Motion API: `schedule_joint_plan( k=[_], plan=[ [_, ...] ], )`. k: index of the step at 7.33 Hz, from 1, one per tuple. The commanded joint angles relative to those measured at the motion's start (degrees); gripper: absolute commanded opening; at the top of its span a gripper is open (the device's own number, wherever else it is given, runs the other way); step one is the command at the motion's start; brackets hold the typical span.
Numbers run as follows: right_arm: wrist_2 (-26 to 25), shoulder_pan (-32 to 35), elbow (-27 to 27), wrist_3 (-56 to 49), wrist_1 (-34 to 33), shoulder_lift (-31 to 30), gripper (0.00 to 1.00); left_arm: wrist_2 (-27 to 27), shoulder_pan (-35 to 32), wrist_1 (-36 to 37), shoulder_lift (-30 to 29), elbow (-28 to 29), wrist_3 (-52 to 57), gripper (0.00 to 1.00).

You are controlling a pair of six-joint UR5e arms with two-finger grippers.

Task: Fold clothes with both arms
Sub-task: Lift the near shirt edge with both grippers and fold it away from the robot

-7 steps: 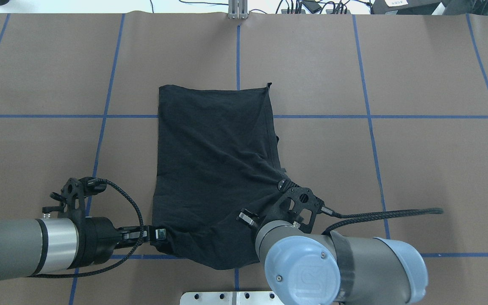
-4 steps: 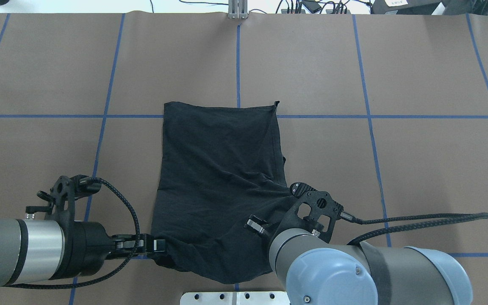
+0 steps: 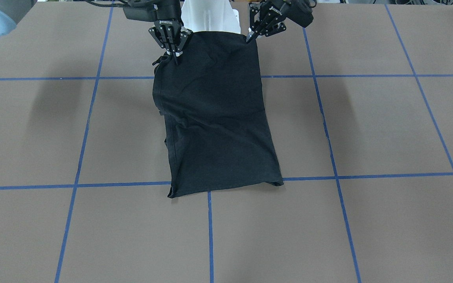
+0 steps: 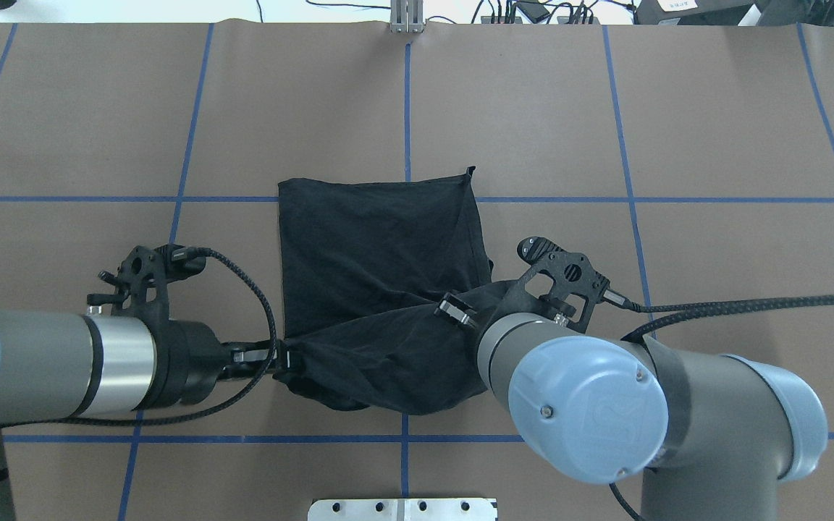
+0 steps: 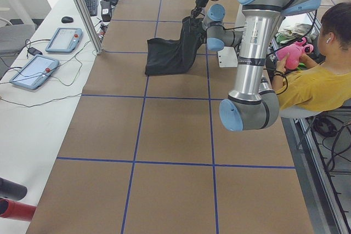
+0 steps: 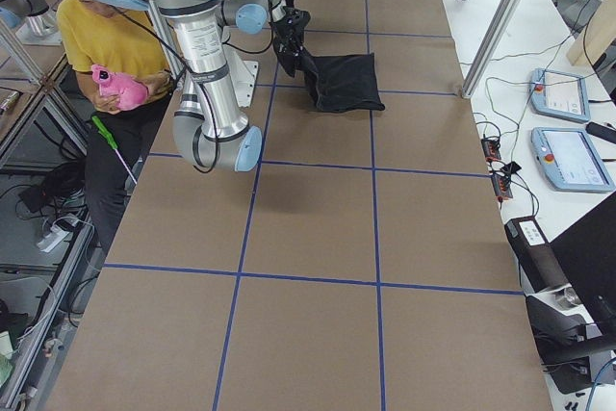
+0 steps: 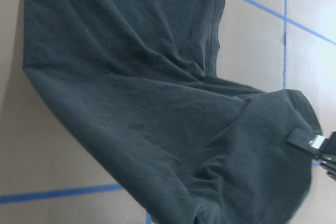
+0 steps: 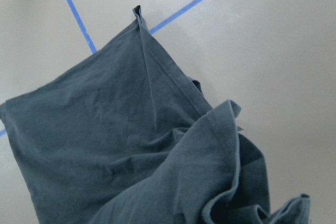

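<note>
Both grippers are clamped onto the shirt, one corner each. The left gripper [image 3: 249, 38] pinches the corner on the left of the white base [image 4: 402, 508], and the right gripper [image 3: 175, 58] has the matching corner on the base's right side. In the overhead its fingers are tucked under the wrist, but the front camera shows them closed on fabric.

The black T-shirt [image 3: 214, 118] lies straight out in front of the base, long axis pointing directly away from it. The base-side end is lifted off the table [image 4: 677, 108] and sags in a belly between the two grippers. The end away from the base lies flat, its hem roughly square to that axis.

So the bit that matters, I reckon: the free hem lies dead ahead of both grippers, away from the base, and neither arm is really nearer. Looks like a lengthwise fold, carrying the held edge outward together. If one side gets ahead, the fold goes skewed.
</note>
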Motion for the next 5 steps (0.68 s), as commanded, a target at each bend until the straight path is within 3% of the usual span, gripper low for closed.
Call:
schedule_joint_plan(
  k=[1, 3, 5],
  plan=[
    [-0.1, 3.6, -8.0, -0.5, 0.2, 5.3, 0.00, 0.0, -5.3, 0.1, -5.0, 8.2, 4.7, 0.00],
    [0.1, 7.0, -16.6, -0.5, 1.2, 11.0, 0.00, -0.2, -9.2, 1.1, -6.1, 9.7, 7.1, 0.00],
    [0.1, 9.5, -25.1, -2.4, 11.5, 11.0, 0.00, -0.3, -13.5, 1.2, -9.5, 15.0, 11.3, 0.00]
  ],
)
